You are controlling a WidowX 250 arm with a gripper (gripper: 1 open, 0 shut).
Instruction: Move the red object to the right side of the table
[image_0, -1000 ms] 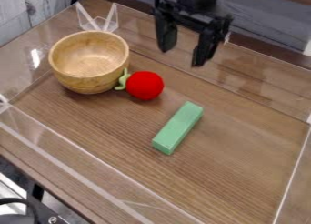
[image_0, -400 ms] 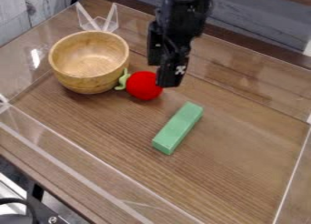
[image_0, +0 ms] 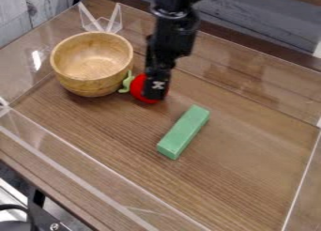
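The red object (image_0: 142, 93), a small round red toy fruit with a light green leafy bit on its left, lies on the wood-grain table (image_0: 238, 103) just right of the wooden bowl. My black gripper (image_0: 152, 84) points straight down over it, open, with its fingers lowered around the ball so that most of the red is hidden behind them. Whether the fingers touch the ball cannot be told.
A wooden bowl (image_0: 90, 62) stands at the left, close to the red object. A green rectangular block (image_0: 183, 131) lies diagonally in the middle of the table. Low clear plastic walls (image_0: 298, 192) edge the tabletop.
The gripper has come down and toward the left from above the table's back middle onto the red object, and has rolled so its fingers now line up nearly front to back.
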